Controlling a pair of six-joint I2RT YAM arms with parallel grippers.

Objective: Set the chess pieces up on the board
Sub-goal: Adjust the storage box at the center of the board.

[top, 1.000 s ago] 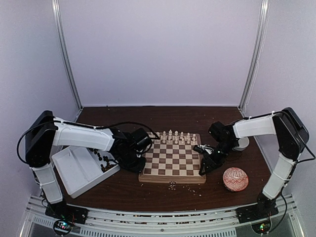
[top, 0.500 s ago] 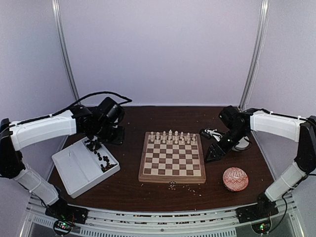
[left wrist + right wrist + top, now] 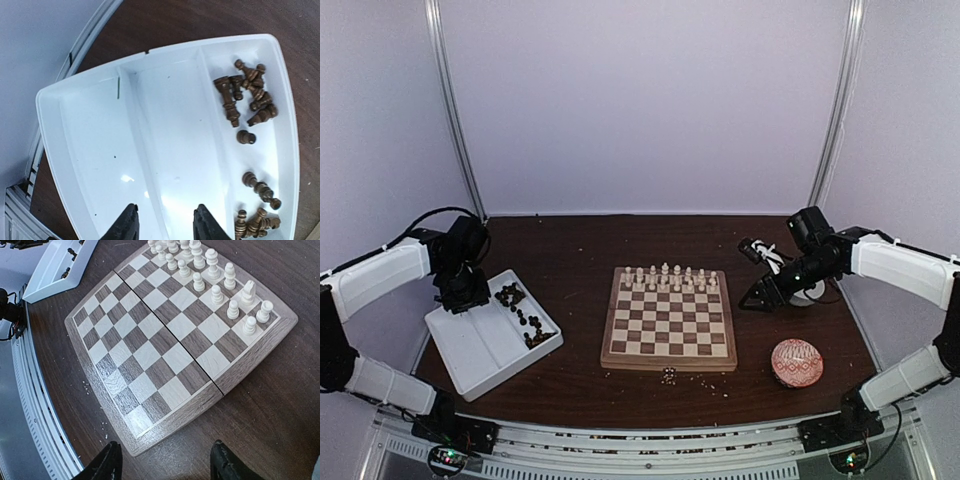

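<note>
Left gripper point(image 3: 461, 296), seen from overhead, hangs over the far edge of the white tray point(image 3: 480, 350) by the table's left edge, while the right gripper point(image 3: 757, 297) waits off the far right corner of the board point(image 3: 668, 335). Cream pieces point(image 3: 665, 275) fill two rows along the board's far edge; its near rows are bare. Dark pieces point(image 3: 522, 315) lie in the tray's board-side compartment. The left wrist camera shows what overhead cannot: fingers point(image 3: 127, 227) apart and empty above the tray's bare compartments, and the dark men heaped on their sides, with one lone piece point(image 3: 245, 136) between the heaps. I'd go for that loner, pinching across its stem, clear of the tray wall. The right wrist view shows wide, empty jaws and the board's fold seam point(image 3: 165, 332).
</note>
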